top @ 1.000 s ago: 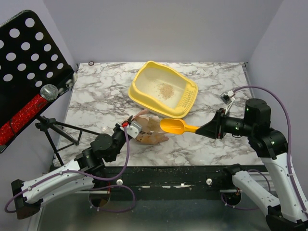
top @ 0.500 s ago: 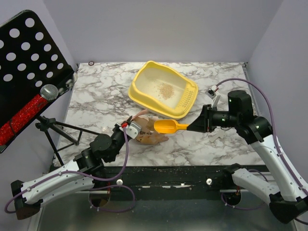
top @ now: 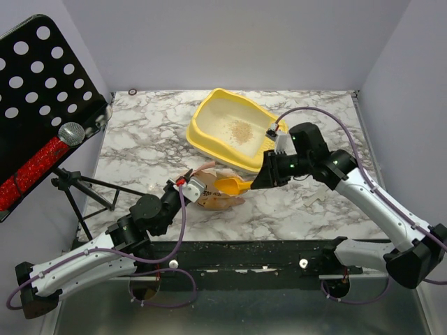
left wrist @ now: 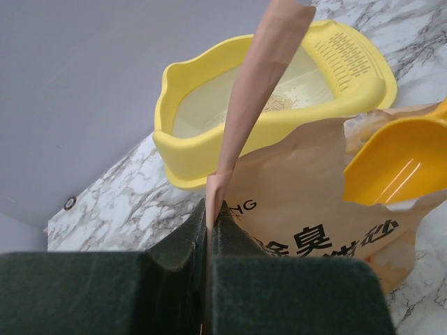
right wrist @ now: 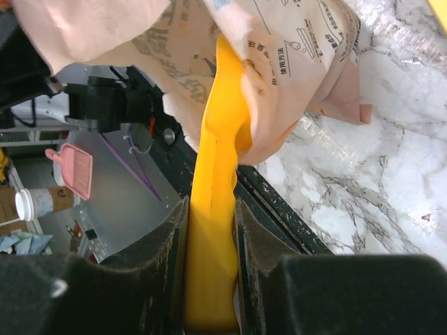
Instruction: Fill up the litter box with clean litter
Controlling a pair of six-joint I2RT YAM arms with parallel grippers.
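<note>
The pale-yellow litter box (top: 202, 129) stands at the back centre of the table and also shows in the left wrist view (left wrist: 188, 157). A small patch of beige litter (top: 241, 130) lies on its floor. A tan printed paper bag (top: 218, 198) lies in front of it. My left gripper (top: 187, 183) is shut on the bag's top edge (left wrist: 230, 139). My right gripper (top: 260, 180) is shut on the handle of the yellow-orange scoop (right wrist: 213, 230). The scoop's bowl (top: 230, 185) is inside the bag's mouth (left wrist: 391, 167).
A black perforated music stand (top: 35, 98) with a microphone (top: 70, 132) stands at the left, off the table. A small ring (top: 133, 92) lies at the table's back left corner. The table's front edge carries scattered grit.
My right arm has swung left and forward, carrying the scoop from right of the bag into the bag's mouth. The left arm and bag have stayed still.
</note>
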